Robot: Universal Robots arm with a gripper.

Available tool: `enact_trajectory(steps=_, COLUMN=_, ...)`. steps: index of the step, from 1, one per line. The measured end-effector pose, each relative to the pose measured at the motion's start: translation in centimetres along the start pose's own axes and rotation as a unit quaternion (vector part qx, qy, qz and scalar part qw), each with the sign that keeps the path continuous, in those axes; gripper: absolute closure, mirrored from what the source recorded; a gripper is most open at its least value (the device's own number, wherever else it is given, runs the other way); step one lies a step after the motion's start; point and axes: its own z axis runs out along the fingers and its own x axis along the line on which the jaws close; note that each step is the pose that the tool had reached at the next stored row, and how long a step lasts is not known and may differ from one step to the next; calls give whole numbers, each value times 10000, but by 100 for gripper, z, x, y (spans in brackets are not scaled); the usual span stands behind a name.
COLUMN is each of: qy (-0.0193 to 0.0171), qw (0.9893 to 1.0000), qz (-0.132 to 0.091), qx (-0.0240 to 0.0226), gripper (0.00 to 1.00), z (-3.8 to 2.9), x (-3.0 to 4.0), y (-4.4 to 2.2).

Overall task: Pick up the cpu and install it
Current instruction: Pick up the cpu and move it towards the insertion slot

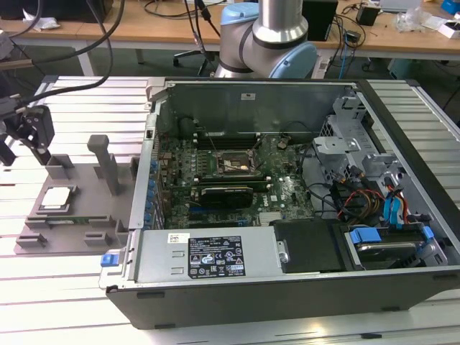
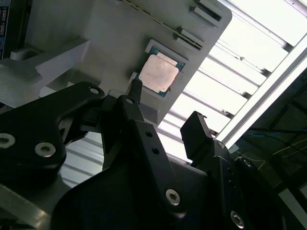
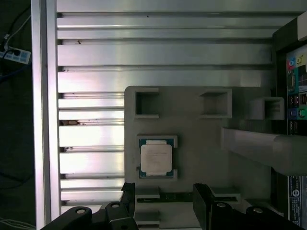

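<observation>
Jaws: spread apart and empty. In the exterior view they hang over the far end of the tray on that view's left, above the slatted aluminium counter (image 1: 65, 287).
Cpu (image 1: 56, 199): lies flat, metal plate up, in a square nest on the grey fixture tray (image 1: 83, 215). It sits outside the open computer case (image 1: 402, 136), on the exterior view's left.
Jaws to cpu: apart, with no contact. In the first wrist view the cpu (image 3: 156, 159) lies beyond the gap between the jaws rather than inside it. The second wrist view shows the cpu (image 2: 158, 74) the same way.
Socket (image 1: 226, 165): on the motherboard (image 1: 287, 194) inside the case, well apart from the cpu. I cannot tell whether its frame stands open.
Risk, grasp: the chip is thin and its nest has raised lips just beside its edges. A jaw that lands on a lip, or a closure off centre, would likely tilt the chip or flick it out.
Risk, hold: there is little edge to clamp, so a light or skewed pinch could let the chip slide or drop.
Risk, path: the upright post (image 1: 108, 162) on the tray and the case wall stand between nest and socket. A low carry could strike either.
Risk, seating: a chip held rotated or tilted would probably not drop square into the socket and might harm its contacts.
</observation>
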Motion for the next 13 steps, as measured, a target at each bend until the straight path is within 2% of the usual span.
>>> enact_trajectory(steps=13, qy=0, qw=10000, qz=0, qx=0, gripper=40, z=68, x=2, y=0)
